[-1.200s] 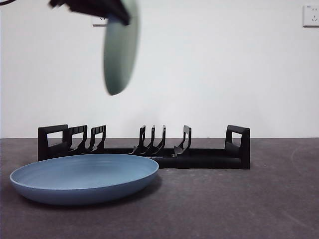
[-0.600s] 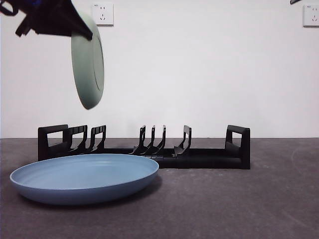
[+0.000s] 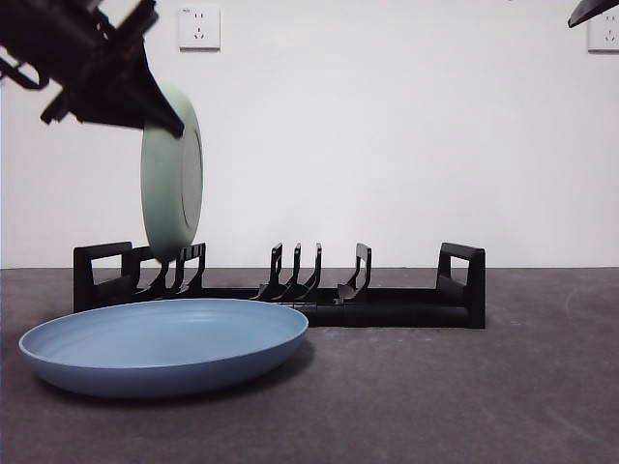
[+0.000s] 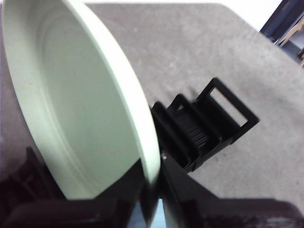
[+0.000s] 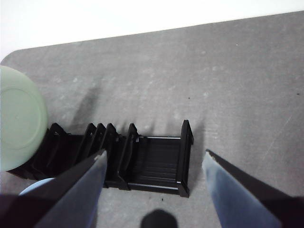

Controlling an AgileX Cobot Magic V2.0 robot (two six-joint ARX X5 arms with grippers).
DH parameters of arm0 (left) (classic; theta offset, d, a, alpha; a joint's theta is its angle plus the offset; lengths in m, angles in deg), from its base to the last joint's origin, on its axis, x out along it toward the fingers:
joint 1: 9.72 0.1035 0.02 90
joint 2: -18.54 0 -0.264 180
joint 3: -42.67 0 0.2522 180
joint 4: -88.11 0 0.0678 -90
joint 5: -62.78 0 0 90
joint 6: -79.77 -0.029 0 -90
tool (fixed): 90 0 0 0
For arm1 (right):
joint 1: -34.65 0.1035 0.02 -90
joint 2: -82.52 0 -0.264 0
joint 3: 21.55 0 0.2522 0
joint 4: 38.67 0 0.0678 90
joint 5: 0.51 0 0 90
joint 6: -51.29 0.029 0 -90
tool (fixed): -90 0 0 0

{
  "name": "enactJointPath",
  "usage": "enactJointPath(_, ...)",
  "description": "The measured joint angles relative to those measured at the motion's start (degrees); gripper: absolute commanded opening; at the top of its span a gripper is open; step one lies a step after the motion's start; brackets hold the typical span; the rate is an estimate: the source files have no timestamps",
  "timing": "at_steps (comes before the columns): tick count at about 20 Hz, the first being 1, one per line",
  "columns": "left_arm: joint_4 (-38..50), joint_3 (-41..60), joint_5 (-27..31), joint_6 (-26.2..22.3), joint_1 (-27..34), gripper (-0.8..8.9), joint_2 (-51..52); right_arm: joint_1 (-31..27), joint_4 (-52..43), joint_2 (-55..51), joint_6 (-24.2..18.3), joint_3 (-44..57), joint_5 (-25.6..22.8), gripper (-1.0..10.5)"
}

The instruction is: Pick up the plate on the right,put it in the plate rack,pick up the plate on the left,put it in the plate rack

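Note:
My left gripper (image 3: 155,106) is shut on the rim of a pale green plate (image 3: 172,174), held upright over the left end of the black plate rack (image 3: 280,285). The plate's lower edge hangs level with the leftmost prongs; I cannot tell if it touches them. In the left wrist view the green plate (image 4: 76,99) fills the left half of the frame, with the rack's end handle (image 4: 209,123) beyond it. A blue plate (image 3: 164,345) lies flat on the table before the rack's left half. My right gripper (image 5: 152,164) hangs open high above the rack (image 5: 142,161), empty; it sees the green plate (image 5: 19,123).
The dark grey table (image 3: 464,396) stretches in front of and right of the rack. A white wall with two sockets (image 3: 198,27) stands behind. A black tip of the waiting arm (image 3: 592,12) shows at the top right corner.
The green plate has come down and moved left, from high above the rack to its leftmost prongs. It has turned more upright. The blue plate and the rack have not moved.

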Motion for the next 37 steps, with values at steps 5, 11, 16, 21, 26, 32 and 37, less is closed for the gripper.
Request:
enactJointPath(5, -2.16, 0.00, 0.13, -1.07, 0.00, 0.00, -3.98, 0.00, 0.22, 0.00, -0.09, 0.00, 0.00, 3.4)
enactJointPath(11, -5.73, -0.04, 2.51, -1.57, -0.02, 2.60, -3.82, 0.04, 0.33, 0.00, -0.09, 0.00, 3.02, 3.4)
enactJointPath(16, -10.51, -0.72, 3.43, -3.17, -0.42, 2.62, -0.13, 1.57, 1.03, 3.41, -0.33, 0.00, 15.34, 2.5)
enactJointPath(21, -10.67, -1.01, 8.70, -5.95, -3.63, 3.09, 15.39, 9.16, 3.28, 13.31, -1.51, 0.00, 16.55, 2.5)
enactJointPath(26, -13.33, -1.22, 19.37, -11.26, -8.92, 3.77, 29.92, 16.44, 0.11, 26.82, -2.21, 0.00, 16.57, 2.5)
enactJointPath(32, -19.21, -1.22, 29.31, -16.17, -15.45, 3.77, 37.77, 20.33, -4.61, 40.79, -2.47, 0.00, 16.57, 2.5)
enactJointPath(37, -23.43, -1.20, 32.98, -16.68, -19.43, 3.77, 37.68, 21.18, -9.97, 46.62, -1.40, 0.00, 19.45, 1.5)
